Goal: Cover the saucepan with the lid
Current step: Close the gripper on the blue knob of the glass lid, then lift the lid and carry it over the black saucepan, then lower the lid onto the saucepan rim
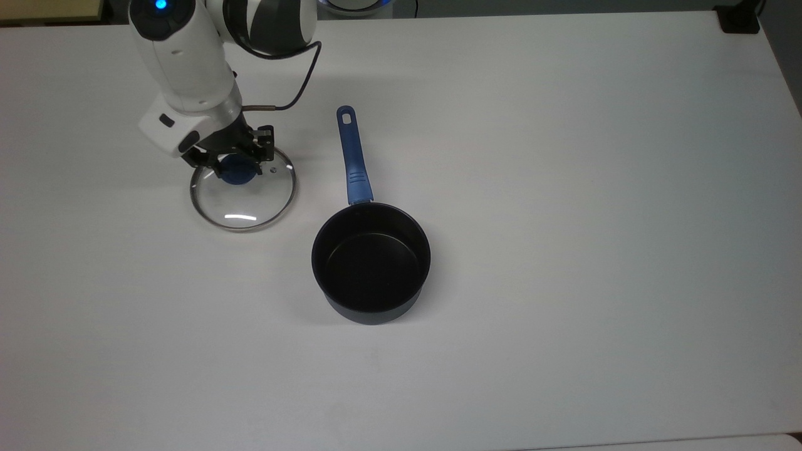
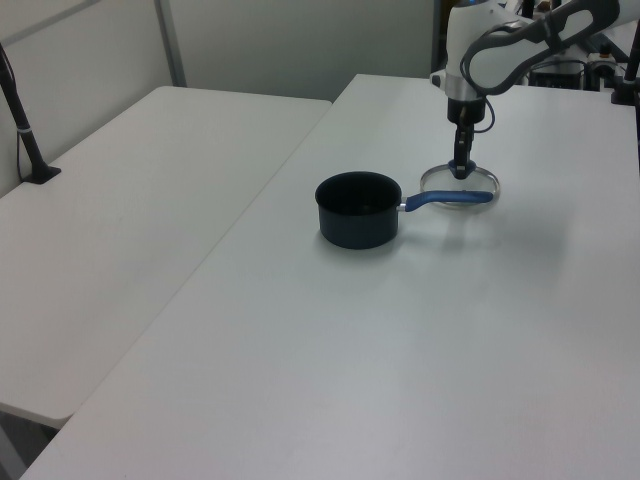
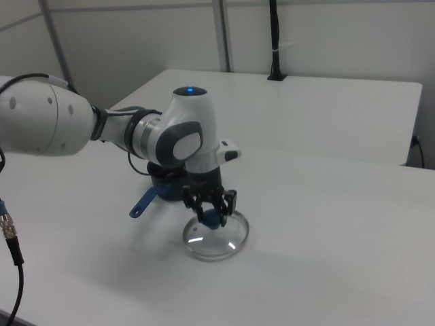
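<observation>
Gripper (image 1: 236, 164) closed on blue knob of lid (image 1: 243, 200), fingertips part hidden behind knob. Lid off saucepan (image 1: 371, 263), beside its handle in top view. In right view, saucepan mostly concealed behind arm (image 3: 170, 139).

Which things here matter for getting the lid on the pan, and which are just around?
For the job: the lid; the saucepan; the gripper, shut on the lid's blue knob.

Just around: the second table; the black post; the arm's cable.
</observation>
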Motion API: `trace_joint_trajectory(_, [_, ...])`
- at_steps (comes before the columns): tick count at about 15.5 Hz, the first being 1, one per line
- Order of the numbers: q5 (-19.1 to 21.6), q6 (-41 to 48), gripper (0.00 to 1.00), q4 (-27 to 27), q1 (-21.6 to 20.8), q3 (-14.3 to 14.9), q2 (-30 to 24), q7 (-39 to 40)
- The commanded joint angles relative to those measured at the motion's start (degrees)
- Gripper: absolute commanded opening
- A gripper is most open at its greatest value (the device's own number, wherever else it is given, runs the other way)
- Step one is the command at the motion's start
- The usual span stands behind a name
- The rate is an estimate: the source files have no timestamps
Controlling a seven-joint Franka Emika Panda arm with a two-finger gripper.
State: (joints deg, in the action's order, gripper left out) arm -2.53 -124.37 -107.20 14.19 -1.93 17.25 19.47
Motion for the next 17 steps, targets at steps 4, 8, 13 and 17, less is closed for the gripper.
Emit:
trace_joint_trajectory(4, [5.5, 10.7, 0.49, 14.5, -3.4, 0.3, -0.9, -7.8])
trace_joint_trajectory(8, [8.6, 12.8, 0.49, 20.6, -8.5, 0.3, -0.2, -15.1])
trace_joint_trajectory(13, [8.1, 10.9, 0.50, 24.4, -15.5, 0.3, 3.2, -21.7])
trace_joint_trajectory(17, [7.7, 6.0, 0.51, 26.3, -16.9, 0.3, 6.6, -24.0])
